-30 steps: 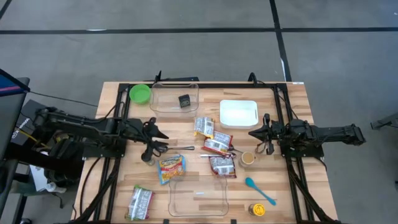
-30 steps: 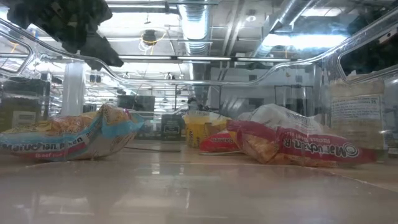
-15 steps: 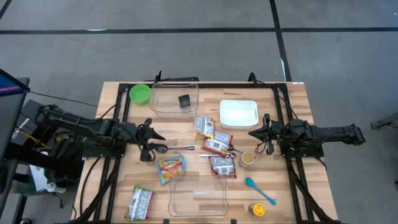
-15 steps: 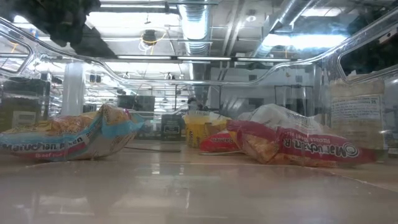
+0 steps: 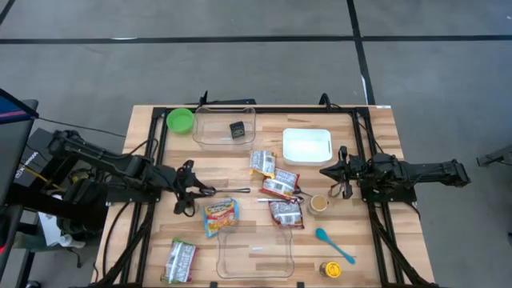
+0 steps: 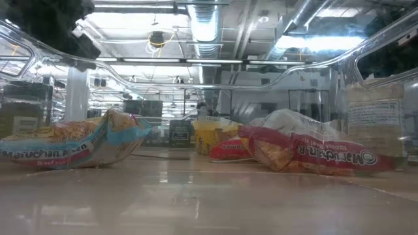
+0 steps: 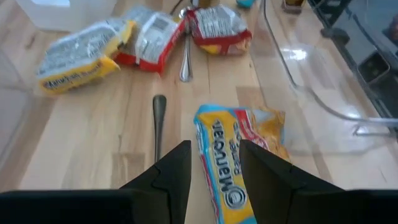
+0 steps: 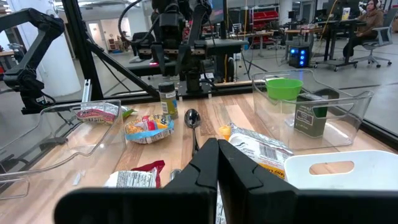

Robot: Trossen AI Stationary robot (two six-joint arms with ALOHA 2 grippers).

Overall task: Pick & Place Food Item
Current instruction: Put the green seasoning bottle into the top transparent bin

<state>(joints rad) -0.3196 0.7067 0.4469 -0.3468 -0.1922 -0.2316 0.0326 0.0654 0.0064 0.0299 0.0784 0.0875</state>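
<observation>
Left gripper part open, holding nothing, hovering over the table. Yellow noodle packet just ahead of its tips and below; spoon beside one finger. Right gripper shut and empty, well apart across the table, cup just beside.
</observation>
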